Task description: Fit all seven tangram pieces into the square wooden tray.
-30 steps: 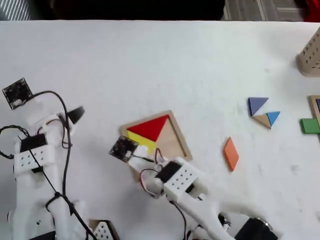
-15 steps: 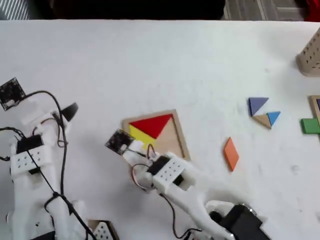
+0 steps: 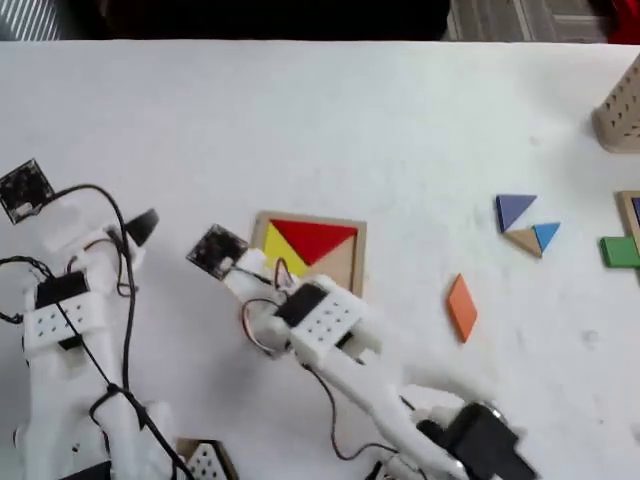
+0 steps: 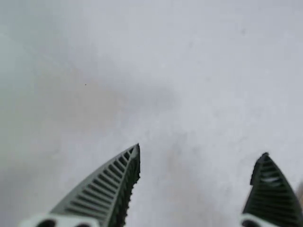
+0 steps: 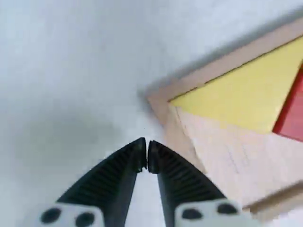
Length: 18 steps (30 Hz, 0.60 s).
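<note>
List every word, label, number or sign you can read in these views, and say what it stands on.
None: no view has any text that can be read.
The wooden tray, red triangle, yellow triangle and orange parallelogram are plain, with no print.
The left arm's dark square board and the right arm's dark square board show only specks too small to read.

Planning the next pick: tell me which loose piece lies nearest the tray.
The orange parallelogram, lying alone between the tray and the three clustered triangles, which sit farther off.
</note>
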Available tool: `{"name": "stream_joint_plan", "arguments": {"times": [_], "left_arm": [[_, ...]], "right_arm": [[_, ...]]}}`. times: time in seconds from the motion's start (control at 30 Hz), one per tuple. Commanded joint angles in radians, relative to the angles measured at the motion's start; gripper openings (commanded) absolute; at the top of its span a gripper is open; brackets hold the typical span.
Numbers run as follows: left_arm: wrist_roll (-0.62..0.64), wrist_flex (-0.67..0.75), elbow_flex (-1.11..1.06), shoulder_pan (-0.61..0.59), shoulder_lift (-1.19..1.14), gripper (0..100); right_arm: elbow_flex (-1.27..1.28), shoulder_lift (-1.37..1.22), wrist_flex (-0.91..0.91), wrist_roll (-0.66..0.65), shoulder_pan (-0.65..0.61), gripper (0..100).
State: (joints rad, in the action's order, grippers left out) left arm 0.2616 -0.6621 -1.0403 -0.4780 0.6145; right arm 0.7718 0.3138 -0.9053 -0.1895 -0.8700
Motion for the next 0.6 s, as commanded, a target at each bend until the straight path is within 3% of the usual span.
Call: {"name": "stream_joint_plan", "arguments": {"times": [0.0, 0.1, 0.2, 0.37, 0.57], "left_arm": [[-0.006, 0.017, 0.0, 0.062, 0.031, 37], [-0.026, 0.009, -0.02, 0.105, 0.033, 37], [-0.157, 0.005, -0.034, 0.162, 0.033, 37], [-0.264, 0.003, -0.058, 0.24, 0.033, 37], [-0.305, -0.04, -0.064, 0.306, 0.033, 37]], "right_arm": [[-0.034, 0.311, -0.194, 0.0, 0.151, 1.8], [0.055, 0.504, -0.171, 0.0, 0.371, 1.8], [0.198, 0.585, -0.099, 0.0, 0.524, 1.8], [0.305, 0.562, -0.002, 0.005, 0.679, 1.8], [0.359, 0.461, 0.151, 0.071, 0.759, 1.8]]}}
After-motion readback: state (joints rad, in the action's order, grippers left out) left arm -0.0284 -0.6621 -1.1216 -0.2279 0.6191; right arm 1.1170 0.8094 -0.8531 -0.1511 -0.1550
